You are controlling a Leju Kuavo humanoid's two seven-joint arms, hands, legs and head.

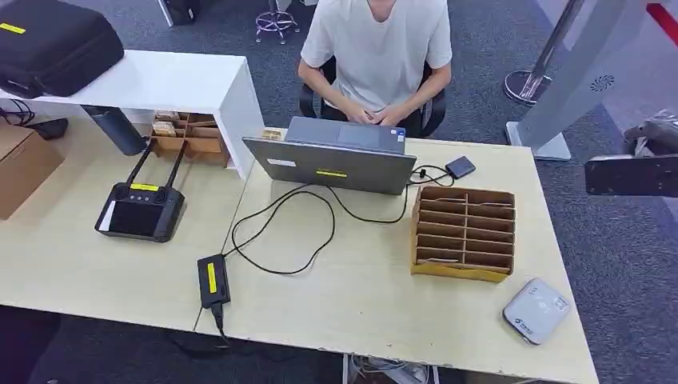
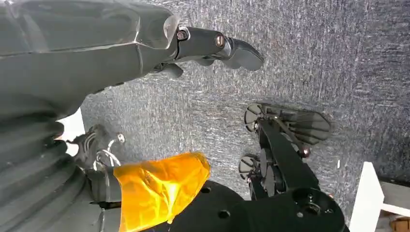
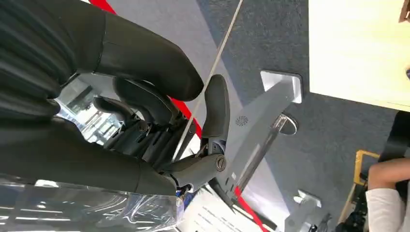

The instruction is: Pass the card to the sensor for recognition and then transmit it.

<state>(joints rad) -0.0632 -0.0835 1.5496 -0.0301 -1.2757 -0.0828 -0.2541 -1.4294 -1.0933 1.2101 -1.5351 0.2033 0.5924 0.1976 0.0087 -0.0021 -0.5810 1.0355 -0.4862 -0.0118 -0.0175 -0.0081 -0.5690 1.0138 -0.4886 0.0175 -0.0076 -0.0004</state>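
White sensor [image 1: 536, 310] lies at the lower right of the tabletop [image 1: 360, 296], near a wooden slotted box [image 1: 464, 232] whose contents I cannot make out. At the right edge of the frame, the right robot hand [image 1: 652, 132] holds the dark card [image 1: 632, 176] beyond the tabletop. In the left wrist view, the left robot hand [image 2: 208, 43] hangs over carpet [image 2: 338, 58], fingers stretched out, holding nothing. In the right wrist view, thumb and fingers pinch the card, seen edge-on.

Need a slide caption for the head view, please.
Right hand holds a dark card beyond the desk, up and to the right of the white card reader.
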